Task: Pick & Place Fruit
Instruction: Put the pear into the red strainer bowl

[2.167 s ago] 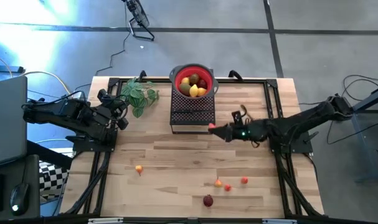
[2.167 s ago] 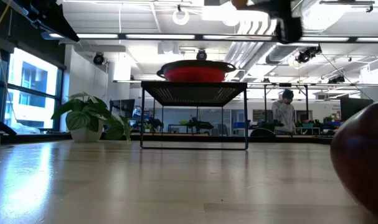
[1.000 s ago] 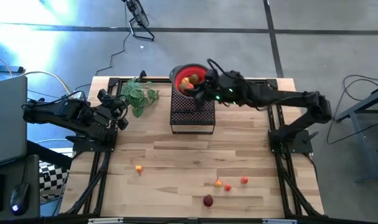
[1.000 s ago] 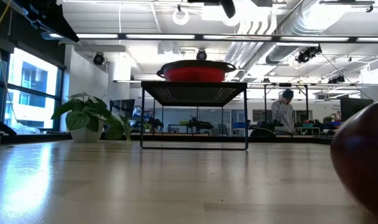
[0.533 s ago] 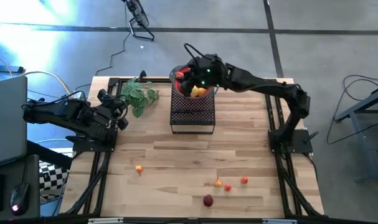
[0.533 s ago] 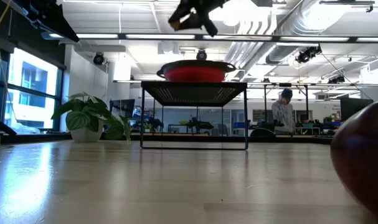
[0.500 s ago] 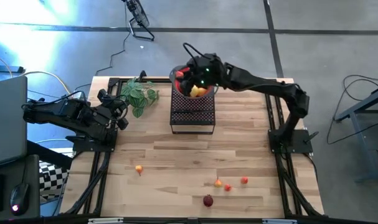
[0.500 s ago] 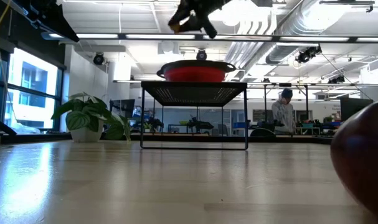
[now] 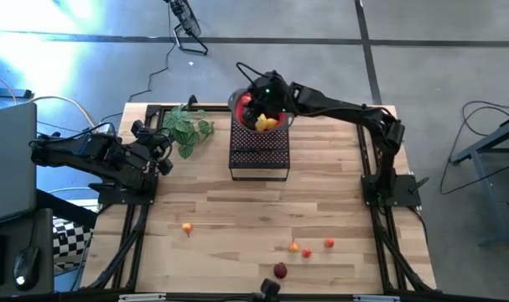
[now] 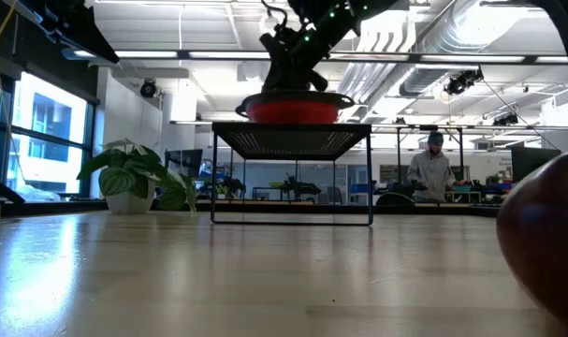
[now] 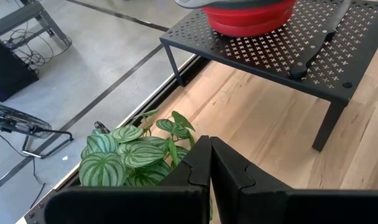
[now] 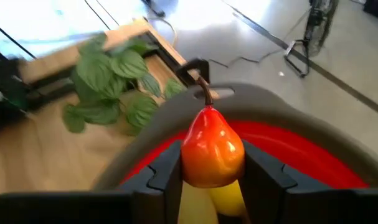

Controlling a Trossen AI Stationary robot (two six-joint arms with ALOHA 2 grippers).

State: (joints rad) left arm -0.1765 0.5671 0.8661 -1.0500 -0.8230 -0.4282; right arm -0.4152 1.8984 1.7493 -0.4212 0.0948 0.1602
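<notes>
From my remote console, the left gripper (image 11: pixel 208 163) waits at the table's left edge, its fingers pressed together with nothing between them, just beside the green leafy plant (image 9: pixel 187 127).

Right of the plant, at the far middle of the table (image 9: pixel 237 218), a black perforated stand (image 9: pixel 259 153) carries a red bowl (image 10: pixel 294 108) and a black-handled knife (image 11: pixel 315 51). I see the right arm stretched from the right side across to the bowl, with the right gripper (image 12: pixel 208 168) hovering over it, narrowed around a small red-and-orange pear (image 12: pixel 213 148), whose stem points up between the fingers (image 12: pixel 164 177). A yellow lemon (image 9: pixel 265 122) lies in the bowl directly below the pear, among other fruit I cannot make out clearly past the arm.

On the near part of the table, an orange fruit (image 9: pixel 187 227) sits alone toward the left. Farther right I count a loose cluster: an orange piece (image 9: pixel 294 247) touching or just beside a red piece (image 9: pixel 306 252), another red piece (image 9: pixel 329 243) near them, and a dark red ball (image 9: pixel 280 270) closest to the near edge.
</notes>
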